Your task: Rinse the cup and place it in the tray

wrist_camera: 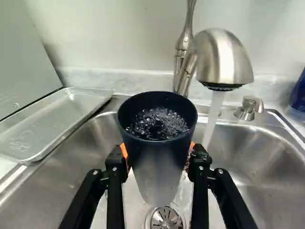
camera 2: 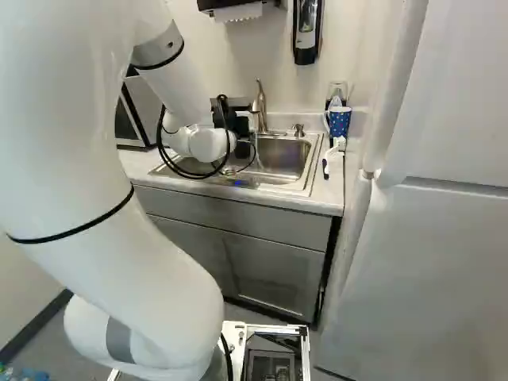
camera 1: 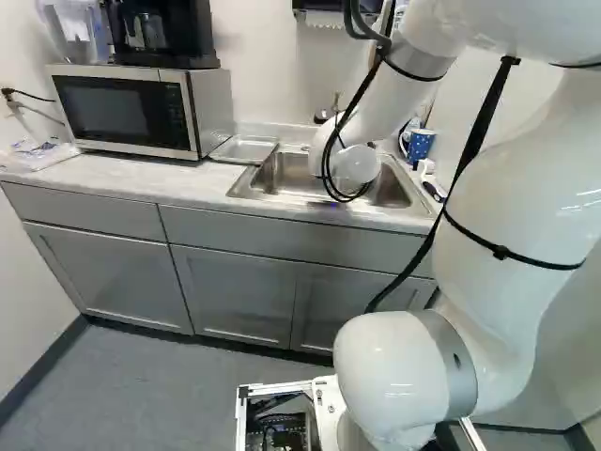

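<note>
In the right base view the gripper [camera 2: 230,121] is over the sink, beside the faucet. The wrist view shows the gripper [wrist_camera: 158,155] shut on a dark cup [wrist_camera: 155,167], with an orange pad against either side. The cup is upright, fades to grey toward its base, and has bubbly water inside. Water streams from the faucet head [wrist_camera: 224,59] just beside the cup and falls past its rim into the sink [wrist_camera: 257,195]. The metal tray [wrist_camera: 52,121] lies on the counter by the sink's other side; it also appears in the left base view.
The microwave [camera 1: 127,111] stands beyond the tray. A blue dotted mug [camera 2: 339,121] and a white brush [camera 2: 335,151] are on the counter right of the sink. A soap dispenser [camera 2: 306,32] hangs on the wall, and a large white appliance [camera 2: 429,262] stands at the right.
</note>
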`<state>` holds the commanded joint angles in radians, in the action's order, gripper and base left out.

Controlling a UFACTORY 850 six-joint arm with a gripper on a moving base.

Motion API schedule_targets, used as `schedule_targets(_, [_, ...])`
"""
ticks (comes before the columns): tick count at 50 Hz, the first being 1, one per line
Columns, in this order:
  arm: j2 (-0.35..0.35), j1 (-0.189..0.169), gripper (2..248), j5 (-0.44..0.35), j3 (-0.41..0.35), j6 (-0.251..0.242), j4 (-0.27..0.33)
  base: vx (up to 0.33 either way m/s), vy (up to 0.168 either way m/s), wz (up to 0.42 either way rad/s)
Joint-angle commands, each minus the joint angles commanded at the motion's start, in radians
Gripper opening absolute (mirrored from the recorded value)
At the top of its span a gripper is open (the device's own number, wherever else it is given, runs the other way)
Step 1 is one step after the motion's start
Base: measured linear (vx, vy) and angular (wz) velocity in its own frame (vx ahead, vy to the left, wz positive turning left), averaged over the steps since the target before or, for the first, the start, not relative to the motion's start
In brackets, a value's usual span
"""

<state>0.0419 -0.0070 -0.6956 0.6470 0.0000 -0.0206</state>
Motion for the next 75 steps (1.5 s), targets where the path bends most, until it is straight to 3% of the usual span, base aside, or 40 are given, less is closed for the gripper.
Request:
schedule_targets(35, [-0.025, 0.108, 126, 0.002, 0.028, 0.000, 0.000, 0.000, 0.000, 0.000])
schedule_targets(57, [-0.047, 0.175, 126, 0.086, 0.055, 0.000, -0.003, 0.000, 0.000, 0.000])
schedule_targets(75, [-0.074, 0.203, 126, 0.086, 0.069, 0.000, -0.003, 0.000, 0.000, 0.000])
